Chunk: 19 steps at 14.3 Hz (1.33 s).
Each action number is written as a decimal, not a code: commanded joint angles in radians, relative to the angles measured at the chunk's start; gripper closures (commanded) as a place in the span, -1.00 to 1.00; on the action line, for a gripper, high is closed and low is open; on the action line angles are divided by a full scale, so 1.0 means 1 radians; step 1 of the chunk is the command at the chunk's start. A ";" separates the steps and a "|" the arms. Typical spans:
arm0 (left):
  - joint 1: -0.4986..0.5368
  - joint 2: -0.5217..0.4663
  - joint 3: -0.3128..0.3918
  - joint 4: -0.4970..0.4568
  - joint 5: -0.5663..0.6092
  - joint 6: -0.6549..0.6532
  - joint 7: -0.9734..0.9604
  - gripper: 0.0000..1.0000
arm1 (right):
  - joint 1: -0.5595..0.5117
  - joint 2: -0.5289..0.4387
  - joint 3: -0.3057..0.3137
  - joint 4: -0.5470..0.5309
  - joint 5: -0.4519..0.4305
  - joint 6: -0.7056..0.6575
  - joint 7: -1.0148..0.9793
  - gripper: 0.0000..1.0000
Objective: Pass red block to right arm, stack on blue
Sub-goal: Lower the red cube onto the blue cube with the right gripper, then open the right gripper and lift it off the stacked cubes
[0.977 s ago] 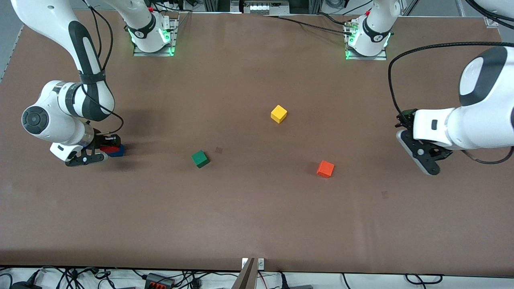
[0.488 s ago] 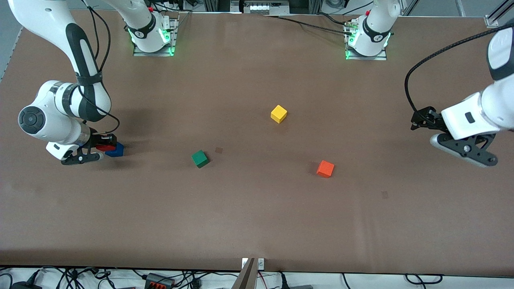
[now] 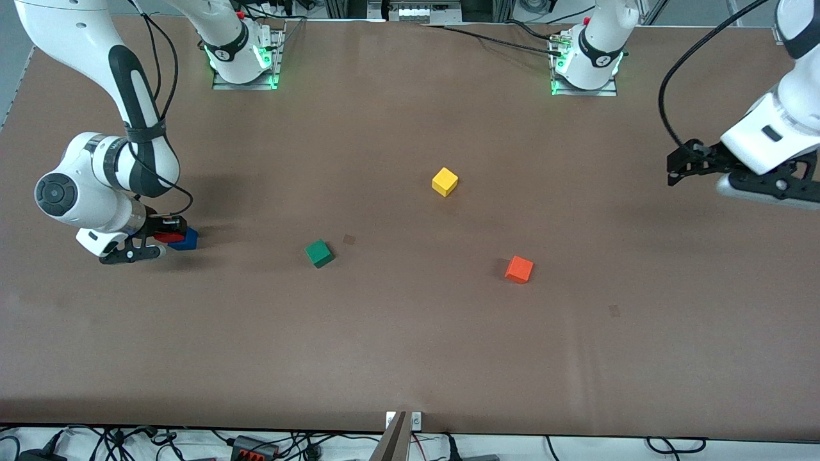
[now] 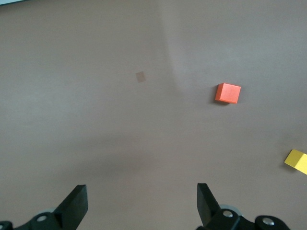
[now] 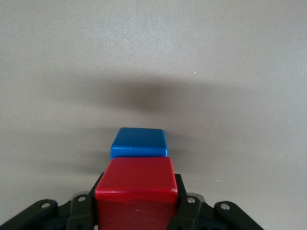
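Gripping the red block (image 5: 136, 191) between its 2 fingers, my right gripper (image 3: 168, 234) hangs just over the blue cube (image 3: 186, 240) at the right arm's end of the table (image 3: 410, 358). The front view hides most of both cubes under my wrist, so I cannot tell whether red touches blue; the right wrist view shows red partly over it. My left gripper (image 4: 139, 211) is still moving, spread wide and bare, high over the table, partly cut off. Green cube (image 3: 319, 253), orange cube (image 3: 519, 269) and yellow cube (image 3: 444, 182) sit well apart mid-table, with open brown surface around them.
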 commanded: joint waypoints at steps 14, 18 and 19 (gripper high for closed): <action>0.003 -0.008 0.012 0.037 -0.036 -0.024 -0.019 -1.00 | 0.003 -0.003 0.007 0.005 0.002 0.008 0.076 1.00; 0.003 -0.002 0.012 0.042 -0.039 -0.028 -0.011 -1.00 | 0.003 -0.002 0.007 0.005 0.002 0.010 0.081 1.00; 0.003 -0.002 0.012 0.042 -0.039 -0.028 -0.010 -1.00 | 0.004 -0.002 0.007 0.005 0.002 0.010 0.081 1.00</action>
